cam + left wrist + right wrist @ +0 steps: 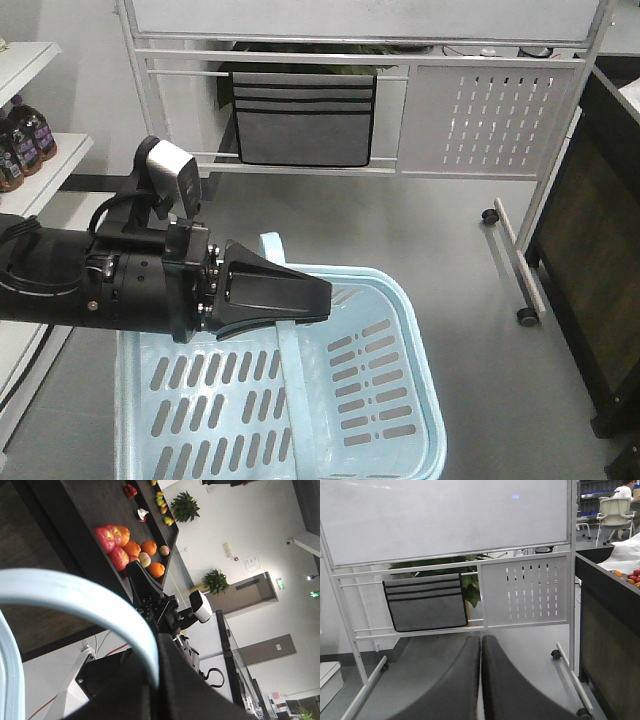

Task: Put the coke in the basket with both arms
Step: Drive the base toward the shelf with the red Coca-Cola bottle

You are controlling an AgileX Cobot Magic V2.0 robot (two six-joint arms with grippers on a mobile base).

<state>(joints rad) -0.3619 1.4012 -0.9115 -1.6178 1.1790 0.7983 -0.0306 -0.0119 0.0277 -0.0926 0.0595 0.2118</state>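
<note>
Left black wedge gripper [322, 296] looks pinched shut on the pale blue plastic basket's [420, 345] thin handle [290, 352]. Right black gripper [481, 643] is closed, empty. No coke shows; finding it comes next.

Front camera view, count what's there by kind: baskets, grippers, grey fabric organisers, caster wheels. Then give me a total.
Pale blue basket: 1
Black gripper: 1
Grey fabric organiser: 1
Caster wheels: 2
Total: 5
</note>
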